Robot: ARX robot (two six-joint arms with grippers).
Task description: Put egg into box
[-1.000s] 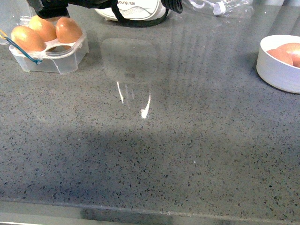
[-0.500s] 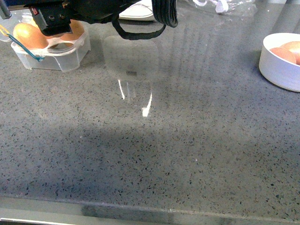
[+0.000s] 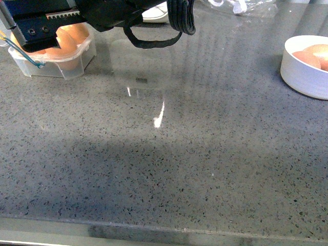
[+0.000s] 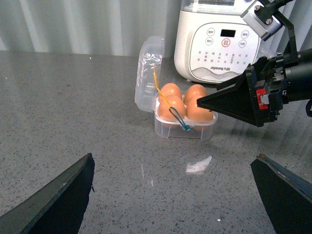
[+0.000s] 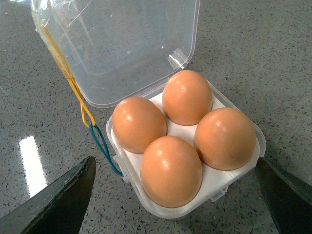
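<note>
Only the right wrist view looks down into the box (image 5: 226,183): all four cups are filled, with the egg (image 5: 170,170) lowest in the frame beside three other smooth orange-brown eggs (image 5: 187,97). The clear hinged lid (image 5: 126,44) stands open at the top, and a yellow-and-blue band (image 5: 83,112) loops off the left. The right gripper (image 5: 174,159) is spread wide and grips nothing; its dark fingers (image 5: 58,204) fill the bottom corners, the egg between them and clear of both. The left wrist view gives the side: the right gripper's black wedge is right of centre, its tip just beside the eggs (touching or not, I cannot tell), with a white appliance (image 4: 222,44) behind. The left gripper (image 4: 170,158) is likewise spread and empty, well apart from the box. In the front view the arm (image 3: 102,10) hides part of the box at upper left; a round white bowl (image 3: 302,77) sits at the right edge on the speckled grey counter (image 3: 169,169).
</note>
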